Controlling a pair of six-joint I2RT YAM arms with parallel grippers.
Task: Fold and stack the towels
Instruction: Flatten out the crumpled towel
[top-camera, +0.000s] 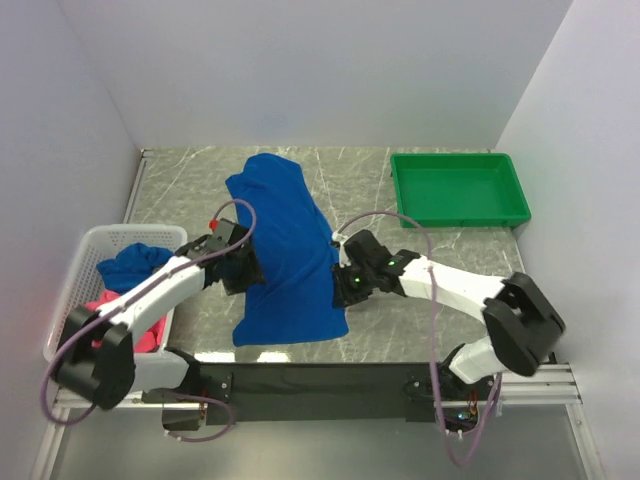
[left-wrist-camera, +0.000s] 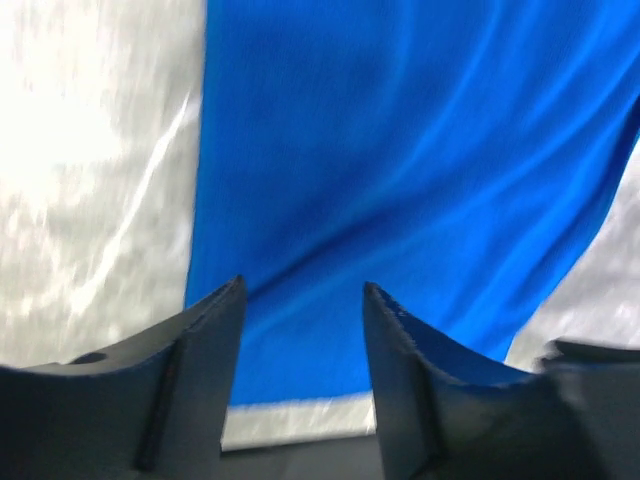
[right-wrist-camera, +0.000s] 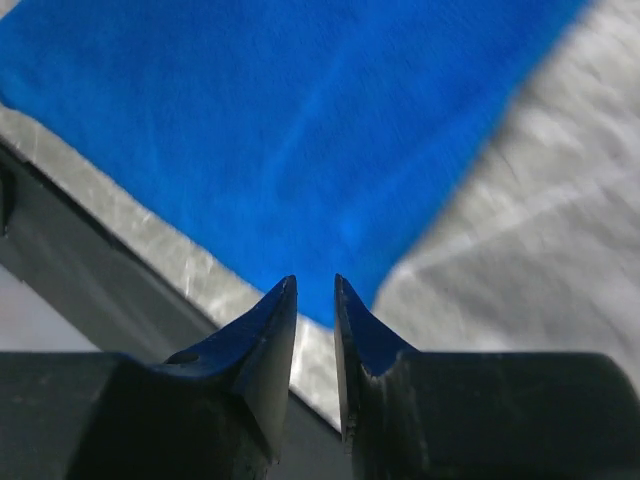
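Note:
A blue towel (top-camera: 285, 250) lies spread lengthwise on the marbled table, its near end by the front edge. My left gripper (top-camera: 250, 268) is at the towel's left edge; in the left wrist view the gripper (left-wrist-camera: 303, 290) is open and empty just above the blue cloth (left-wrist-camera: 400, 150). My right gripper (top-camera: 343, 285) is at the towel's right edge near its front corner. In the right wrist view the gripper (right-wrist-camera: 315, 282) has its jaws a narrow gap apart with nothing between them, above the towel's corner (right-wrist-camera: 280, 120).
A white basket (top-camera: 90, 240) at the left holds another blue towel (top-camera: 135, 268) and a pink one (top-camera: 150, 335). A green tray (top-camera: 460, 157) stands at the back right. A black rail (top-camera: 320, 380) runs along the table's front edge.

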